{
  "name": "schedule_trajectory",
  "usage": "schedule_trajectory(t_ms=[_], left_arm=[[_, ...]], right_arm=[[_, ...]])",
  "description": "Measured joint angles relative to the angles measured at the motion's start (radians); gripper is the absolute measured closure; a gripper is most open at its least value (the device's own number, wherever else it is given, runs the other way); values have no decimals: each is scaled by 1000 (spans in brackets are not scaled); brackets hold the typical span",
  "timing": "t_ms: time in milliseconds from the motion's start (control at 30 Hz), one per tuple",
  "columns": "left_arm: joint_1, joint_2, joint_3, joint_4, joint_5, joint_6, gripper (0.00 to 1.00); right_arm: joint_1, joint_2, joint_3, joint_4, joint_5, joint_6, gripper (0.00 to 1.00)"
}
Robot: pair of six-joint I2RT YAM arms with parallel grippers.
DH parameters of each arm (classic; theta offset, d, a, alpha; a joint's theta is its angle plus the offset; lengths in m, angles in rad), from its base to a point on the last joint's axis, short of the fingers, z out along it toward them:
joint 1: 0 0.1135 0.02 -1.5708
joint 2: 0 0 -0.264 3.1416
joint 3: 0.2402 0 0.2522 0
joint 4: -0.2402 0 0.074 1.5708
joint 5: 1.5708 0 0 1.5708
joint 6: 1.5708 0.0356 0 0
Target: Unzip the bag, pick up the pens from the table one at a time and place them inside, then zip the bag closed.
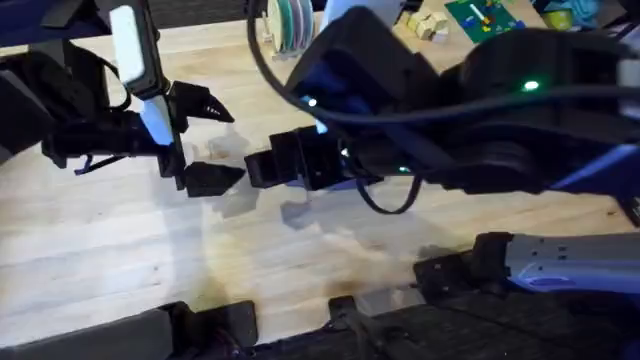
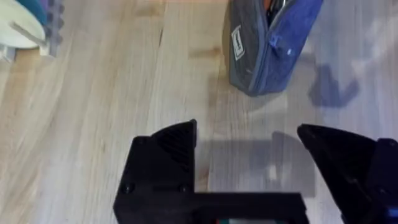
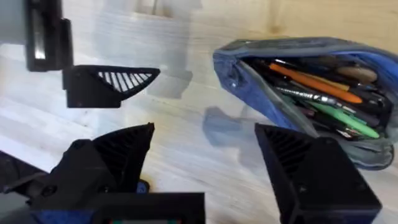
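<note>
- Two grippers are what I have on my feeds, both hanging over the table (image 1: 110, 250), a pale plank top with visible grain.
- From overhead I see the left gripper (image 1: 212, 140) at about 10 o'clock from the middle of the view, its two black fingers spread wide with bare wood between them. It holds nothing.
- On the left wrist feed the same gripper (image 2: 249, 162) shows its fingers well apart, nothing between them.
- The bag (image 2: 270, 43), a blue-grey fabric pouch, sits beyond those fingertips on the left wrist feed, resting on the wood with a small pale label on its side and its top edge gaping. No finger touches it.
- The right gripper (image 3: 205, 162) has its jaws wide open on its own wrist feed, and they grip nothing.
- On that feed the bag (image 3: 261, 99) lies near the right-hand finger, unzipped and open, but they do not touch.
- Inside it I count several pens (image 3: 317, 84): one orange, one green, one silvery-grey and some darker ones packed alongside.
- From overhead the right arm rises large and dark across the middle, reaching toward 9 o'clock, and it hides the bag from me there.
</note>
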Motion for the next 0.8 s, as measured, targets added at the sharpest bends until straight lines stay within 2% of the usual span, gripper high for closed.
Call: schedule_trajectory(t_ms=[333, 800], left_arm=[[0, 0, 0, -2, -11, 8, 8], [0, 0, 0, -23, -12, 10, 8]], right_arm=[[0, 101, 0, 10, -21, 85, 3], [-30, 259, 0, 71, -6, 101, 3]])
